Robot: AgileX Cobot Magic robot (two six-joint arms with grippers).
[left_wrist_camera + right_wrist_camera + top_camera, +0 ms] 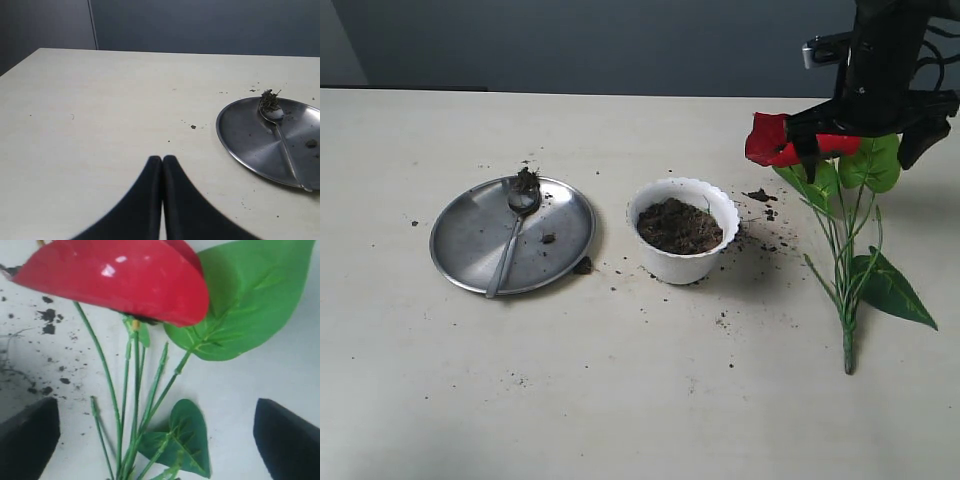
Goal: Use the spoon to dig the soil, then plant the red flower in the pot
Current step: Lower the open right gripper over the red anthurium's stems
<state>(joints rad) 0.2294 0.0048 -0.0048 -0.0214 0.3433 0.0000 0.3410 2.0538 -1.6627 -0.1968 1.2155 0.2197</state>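
Note:
The red flower [775, 140] lies on the table right of the pot, its green stems [845, 280] pointing toward the near edge. My right gripper [860, 158] hovers over its blooms, open, one finger on each side. In the right wrist view the red bloom [120, 280] and stems sit between the wide-apart fingers [30, 435] of the gripper [157, 437]; I cannot tell whether they touch it. The white scalloped pot [680, 268] holds dark soil [680, 225]. The spoon [510, 240] [282, 137] lies on the steel plate, soil in its bowl. My left gripper [162, 161] is shut and empty, left of the plate.
The round steel plate [470, 245] [250, 135] sits left of the pot. Soil crumbs [760, 197] [49, 315] are scattered around the pot and near the flower. A dark wall runs behind the table's far edge.

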